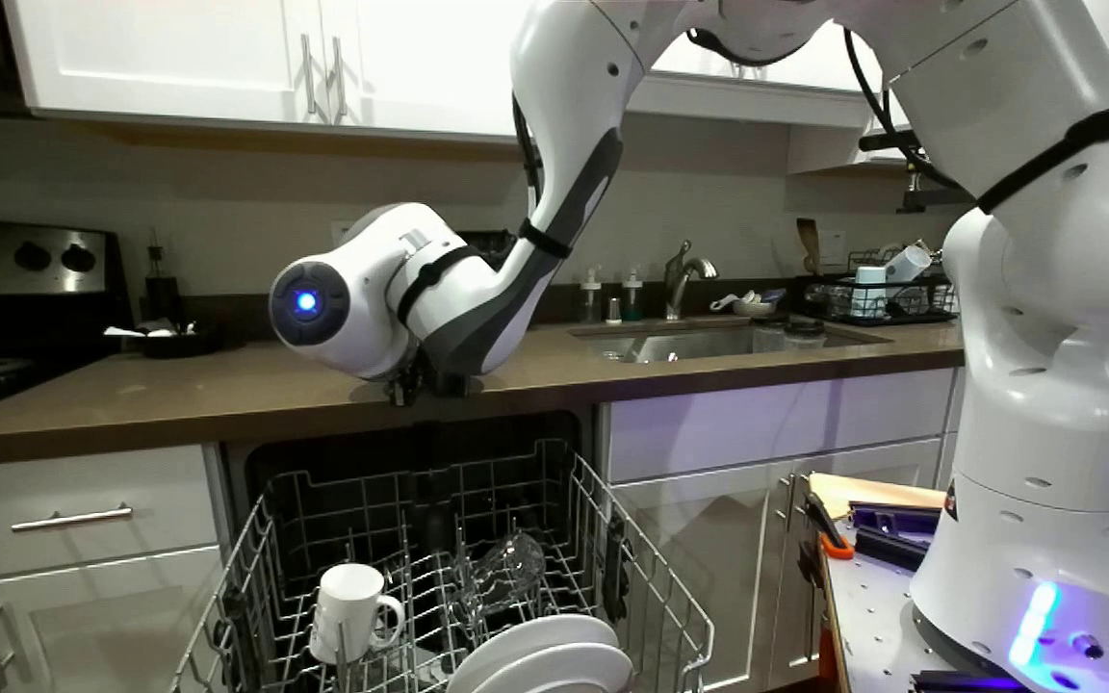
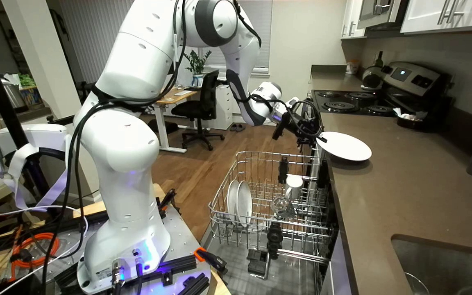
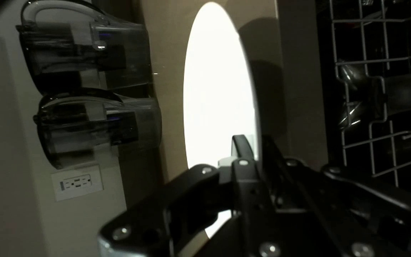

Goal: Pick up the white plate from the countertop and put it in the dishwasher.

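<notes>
The white plate [image 2: 344,146] is held near the edge of the dark brown countertop [image 2: 404,192], raised a little, with a shadow under its rim. In the wrist view my gripper [image 3: 257,146] is shut on the rim of the plate [image 3: 216,82], one finger on each side. An exterior view also shows the gripper [image 2: 320,138] at the plate's near rim. Elsewhere the arm hides the plate and the fingers. Below the counter the dishwasher's wire rack [image 1: 670,587] is pulled out.
The rack holds a white mug [image 1: 341,611], a glass [image 1: 513,568] and two white plates [image 2: 243,203]. Two see-through pitchers [image 3: 120,57] stand by the wall beyond the plate. A stove [image 2: 348,100], a dark bowl [image 2: 410,121] and a steel sink [image 1: 699,342] lie along the counter.
</notes>
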### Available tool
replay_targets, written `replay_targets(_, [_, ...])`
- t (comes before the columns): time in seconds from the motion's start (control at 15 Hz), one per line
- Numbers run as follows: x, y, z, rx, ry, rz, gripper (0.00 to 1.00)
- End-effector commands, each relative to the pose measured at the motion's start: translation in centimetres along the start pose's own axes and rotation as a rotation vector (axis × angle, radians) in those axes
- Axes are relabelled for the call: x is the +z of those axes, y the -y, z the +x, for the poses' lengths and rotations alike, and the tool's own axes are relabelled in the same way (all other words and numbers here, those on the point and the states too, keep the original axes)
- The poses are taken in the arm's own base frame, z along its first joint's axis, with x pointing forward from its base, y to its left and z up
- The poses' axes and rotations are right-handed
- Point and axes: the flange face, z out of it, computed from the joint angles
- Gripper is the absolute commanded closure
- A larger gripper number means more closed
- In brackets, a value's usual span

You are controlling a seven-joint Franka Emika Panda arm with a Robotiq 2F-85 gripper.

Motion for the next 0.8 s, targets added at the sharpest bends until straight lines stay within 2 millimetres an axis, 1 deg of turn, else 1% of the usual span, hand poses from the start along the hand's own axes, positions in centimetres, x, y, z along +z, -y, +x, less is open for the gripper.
replay_targets(0.0, [-3.2, -1.8, -2.6, 0.029, -0.035, -0.084, 0.93])
replay_targets(0.2, [-6.4, -2.0, -5.2, 0.013, -0.043, -0.079, 0.93])
replay_targets(0.4, [-10.4, -2.1, -8.3, -0.019, -0.074, -0.062, 0.93])
replay_targets(0.6, [-14.8, -1.9, -12.1, -0.071, -0.113, 0.002, 0.93])
replay_targets(0.73, [-17.3, -1.6, -14.6, -0.091, -0.119, 0.042, 0.93])
